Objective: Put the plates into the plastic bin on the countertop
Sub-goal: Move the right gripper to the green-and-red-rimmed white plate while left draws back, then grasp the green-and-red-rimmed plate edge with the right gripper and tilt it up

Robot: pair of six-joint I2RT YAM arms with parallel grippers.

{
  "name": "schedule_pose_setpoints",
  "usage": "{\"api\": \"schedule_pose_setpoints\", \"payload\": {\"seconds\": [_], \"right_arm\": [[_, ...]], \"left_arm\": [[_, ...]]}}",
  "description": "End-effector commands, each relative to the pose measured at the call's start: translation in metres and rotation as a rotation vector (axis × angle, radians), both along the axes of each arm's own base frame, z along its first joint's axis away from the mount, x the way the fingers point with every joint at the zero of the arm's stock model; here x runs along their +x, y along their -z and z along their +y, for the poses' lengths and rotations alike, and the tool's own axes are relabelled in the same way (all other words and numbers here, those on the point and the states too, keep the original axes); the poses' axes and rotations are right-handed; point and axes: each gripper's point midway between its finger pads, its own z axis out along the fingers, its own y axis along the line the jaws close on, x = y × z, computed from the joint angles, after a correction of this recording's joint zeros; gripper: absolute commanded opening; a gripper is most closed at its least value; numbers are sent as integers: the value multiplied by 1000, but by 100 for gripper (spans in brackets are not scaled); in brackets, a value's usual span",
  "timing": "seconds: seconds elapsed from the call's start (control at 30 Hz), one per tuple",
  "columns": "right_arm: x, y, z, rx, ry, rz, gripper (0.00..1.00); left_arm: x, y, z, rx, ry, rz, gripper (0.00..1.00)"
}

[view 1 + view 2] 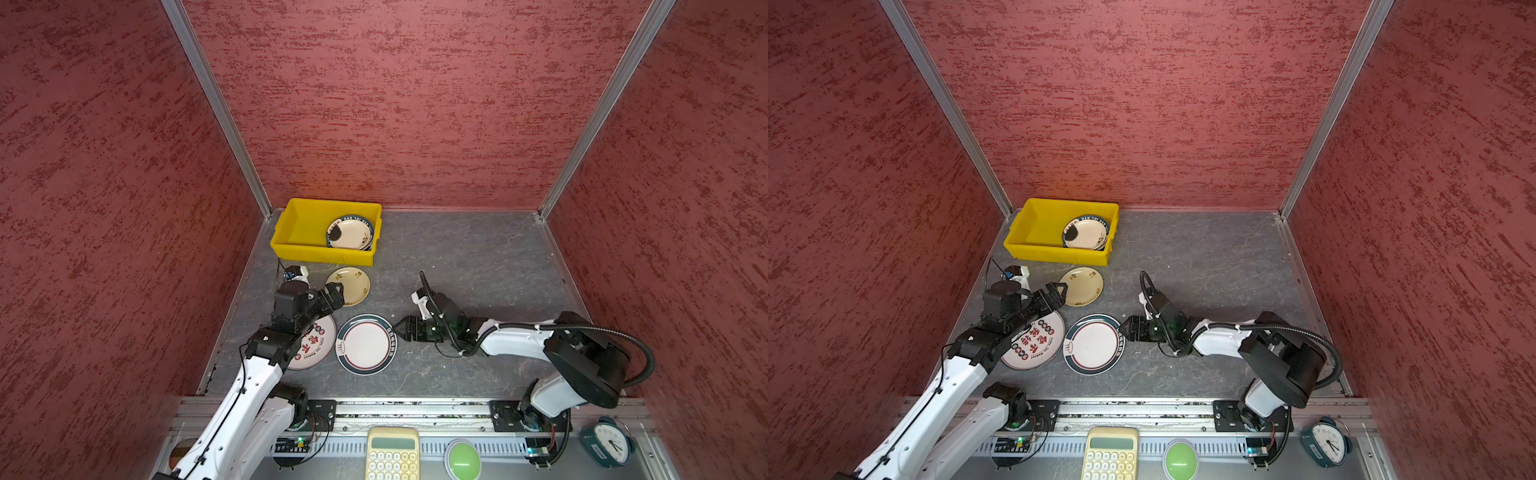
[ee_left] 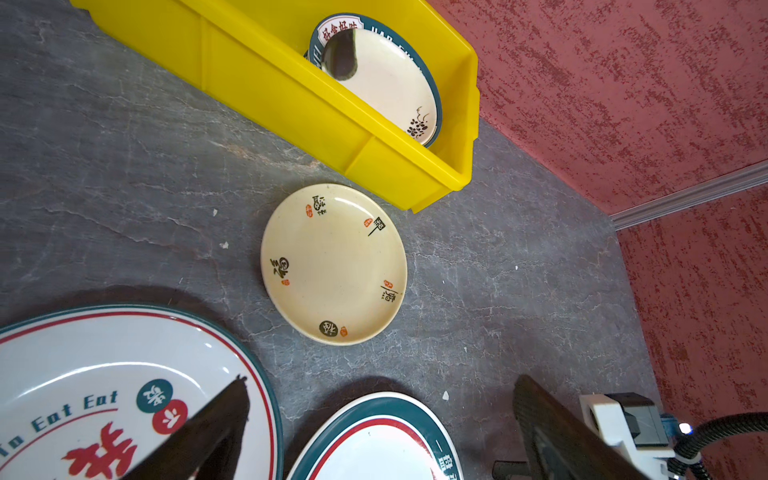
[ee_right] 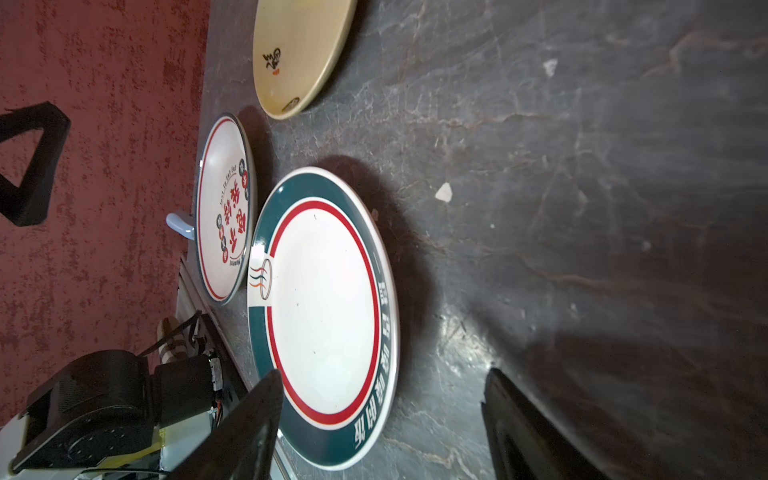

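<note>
**Three plates on the countertop, both grippers unclenched**

Nearest the camera, on the front ledge, stand a calculator (image 1: 392, 453), a green button (image 1: 462, 459) and an alarm clock (image 1: 607, 444). Beyond the rail, the countertop (image 1: 478, 257) carries a red-lettered plate (image 1: 318, 345), a green-rimmed plate (image 1: 365, 344) just beside it, and a smaller cream plate (image 1: 351, 286) nearer the plastic bin (image 1: 320, 254). The bin sits in the far left corner; stacked plates (image 1: 351, 232) lie in its right end. The left gripper (image 1: 336, 294) is spread wide and holds nothing, its tips over the cream plate's left edge. The right gripper (image 1: 400, 327) lies low at the green-rimmed plate's right rim, jaws apart on either side of that rim; contact cannot be told.
</note>
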Motion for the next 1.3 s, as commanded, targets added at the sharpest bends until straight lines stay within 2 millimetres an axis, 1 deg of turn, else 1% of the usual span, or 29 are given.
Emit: {"api": "schedule_pose_setpoints", "payload": {"seconds": [0.0, 0.1, 0.23, 0.43, 0.73, 1.03, 1.17, 1.27], "right_arm": [[-6, 3, 11, -6, -46, 15, 74], [-7, 11, 17, -30, -64, 32, 70], [-7, 18, 21, -40, -67, 42, 66], [-4, 27, 23, -64, -63, 54, 56], [2, 35, 27, -63, -36, 60, 43], [8, 43, 16, -88, 32, 63, 29], [14, 45, 11, -93, 59, 66, 23], [21, 43, 6, -96, 82, 58, 19]], "left_arm": [[-2, -6, -2, -33, 6, -26, 99], [-5, -7, -2, -42, 5, -42, 99], [-6, -8, 0, -43, 0, -51, 99], [-2, -2, 4, -41, -10, -39, 99], [6, 7, 8, -58, -18, -23, 99], [10, 15, 11, -50, -25, -17, 99], [14, 20, 9, -62, -24, -3, 99], [15, 18, 5, -81, -8, -6, 99]]}}
